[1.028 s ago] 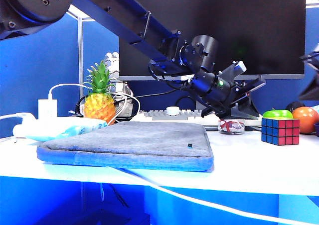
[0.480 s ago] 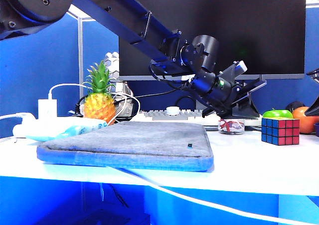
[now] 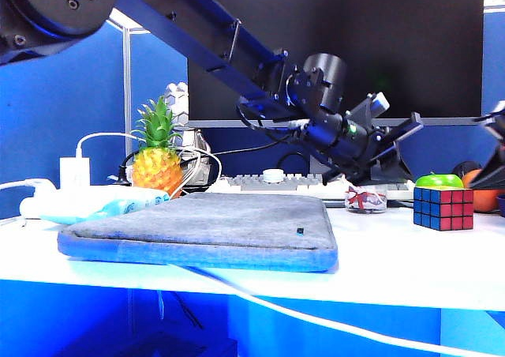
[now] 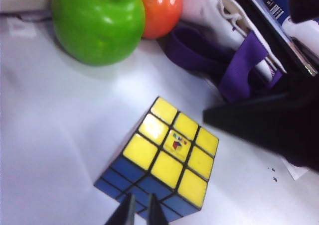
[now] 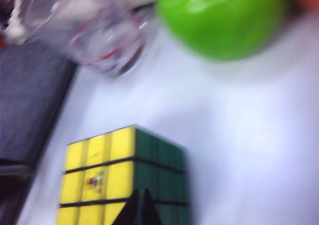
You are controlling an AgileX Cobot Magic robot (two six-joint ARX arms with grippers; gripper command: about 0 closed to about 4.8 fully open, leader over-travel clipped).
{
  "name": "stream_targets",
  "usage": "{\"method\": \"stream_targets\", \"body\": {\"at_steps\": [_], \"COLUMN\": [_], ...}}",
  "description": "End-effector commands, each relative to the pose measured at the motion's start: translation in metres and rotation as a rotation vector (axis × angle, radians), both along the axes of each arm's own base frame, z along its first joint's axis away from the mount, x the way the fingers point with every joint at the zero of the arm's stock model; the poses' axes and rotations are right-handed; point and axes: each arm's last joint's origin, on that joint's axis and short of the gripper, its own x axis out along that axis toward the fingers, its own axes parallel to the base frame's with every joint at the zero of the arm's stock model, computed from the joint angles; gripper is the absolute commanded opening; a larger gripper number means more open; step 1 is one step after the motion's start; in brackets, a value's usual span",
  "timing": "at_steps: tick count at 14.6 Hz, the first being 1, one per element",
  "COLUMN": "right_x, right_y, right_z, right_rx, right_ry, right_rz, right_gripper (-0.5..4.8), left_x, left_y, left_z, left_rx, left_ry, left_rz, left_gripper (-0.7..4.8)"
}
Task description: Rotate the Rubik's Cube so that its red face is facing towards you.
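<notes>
1. The Rubik's Cube sat at right of the exterior frame, red face showing, bare table before it.
2. Left gripper hovered left of it; right gripper at the right edge. The left claw was nearly shut, the right shut.

The exterior view looks level across the table; both wrist views look down closely, sharing the Rubik's Cube.
</notes>
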Motion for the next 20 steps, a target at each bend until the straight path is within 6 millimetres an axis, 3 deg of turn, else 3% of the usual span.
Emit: {"method": "stream_targets", "body": {"at_steps": [1,11,16,18,20], "right_x": [0.001,-0.002,-0.001,-0.006,-0.017], "right_y": [0.008,0.013,0.004,0.0,0.001], "right_z": [0.002,-0.003,0.014,0.028,0.049], "right_rx": [0.018,0.028,-0.013,-0.025,-0.024], "right_ry": [-0.004,0.056,-0.007,-0.038,-0.047], "right_rz": [0.037,0.066,0.022,0.006,0.006], "right_gripper": [-0.01,-0.01,-0.01,-0.01,-0.01], "left_x": [-0.006,-0.003,0.004,0.012,0.011], "left_y": [-0.008,-0.006,0.01,0.025,0.047], "left_z": [-0.004,-0.013,-0.011,0.007,0.051], "left_rx": [-0.006,0.009,0.073,0.074,0.125], "left_ry": [0.004,0.001,0.04,0.032,-0.043], "left_rz": [-0.02,-0.028,-0.028,-0.033,-0.068], "left_gripper": [0.51,0.51,0.52,0.52,0.51]}}
